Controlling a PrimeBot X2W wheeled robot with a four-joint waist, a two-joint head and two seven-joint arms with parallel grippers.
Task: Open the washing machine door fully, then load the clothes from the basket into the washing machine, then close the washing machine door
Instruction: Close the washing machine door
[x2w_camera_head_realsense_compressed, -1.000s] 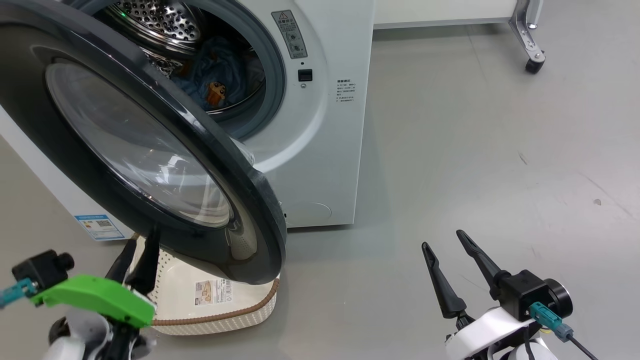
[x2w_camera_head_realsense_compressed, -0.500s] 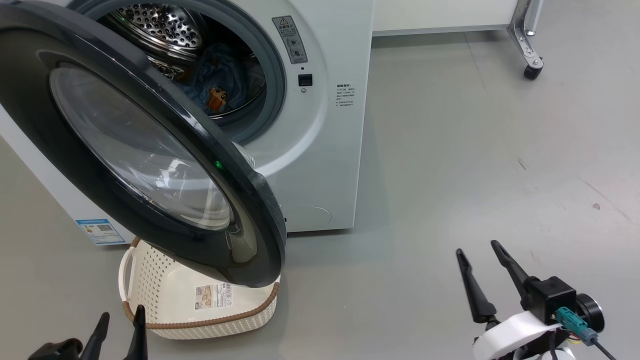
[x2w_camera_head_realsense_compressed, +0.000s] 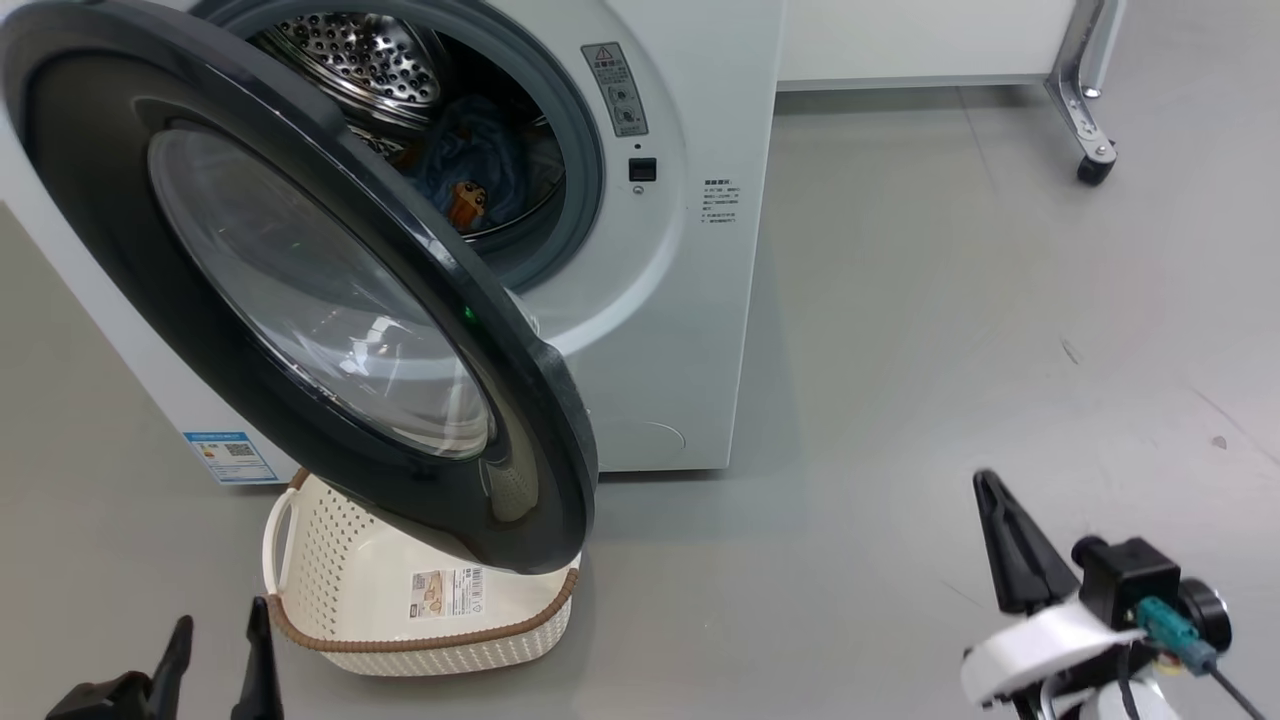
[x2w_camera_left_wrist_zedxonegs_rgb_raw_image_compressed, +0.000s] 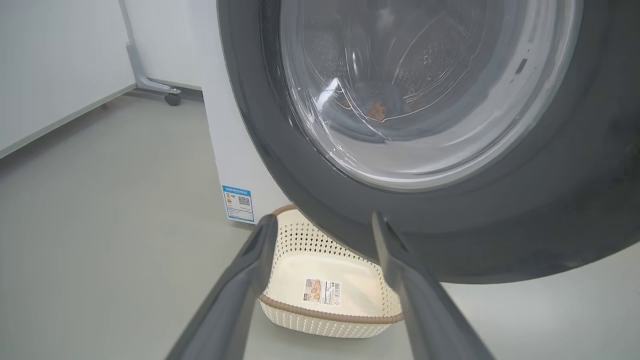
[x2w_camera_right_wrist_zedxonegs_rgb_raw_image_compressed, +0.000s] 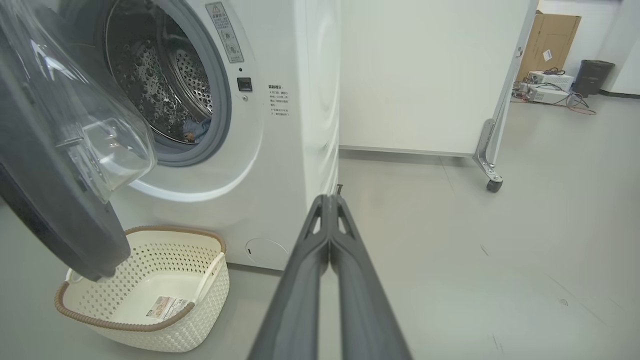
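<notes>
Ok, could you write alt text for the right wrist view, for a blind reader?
A white front-loading washing machine stands with its black-rimmed door swung open and a bit of blue clothes inside the steel drum. A cream basket, seemingly empty, sits on the grey floor under the door; the right arm's shut jaws point forward.

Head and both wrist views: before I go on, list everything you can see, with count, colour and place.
washing machine: one, white, on the grey floor, ahead left.
door: one, black rim, clear glass, swung open above the basket.
clothes: count unclear, blue with orange print, inside the steel drum.
basket: one, cream, brown rim, on the floor under the door; no clothes visible in it.
sticker: one, blue, machine's lower corner.
panels: at least two, white, behind and at the left, on caster wheels.
cardboard box: one, brown, far background.
bin: one, black, beside the box.
left tool: dark, lower left, open.
right tool: dark, lower right, shut, empty.
</notes>
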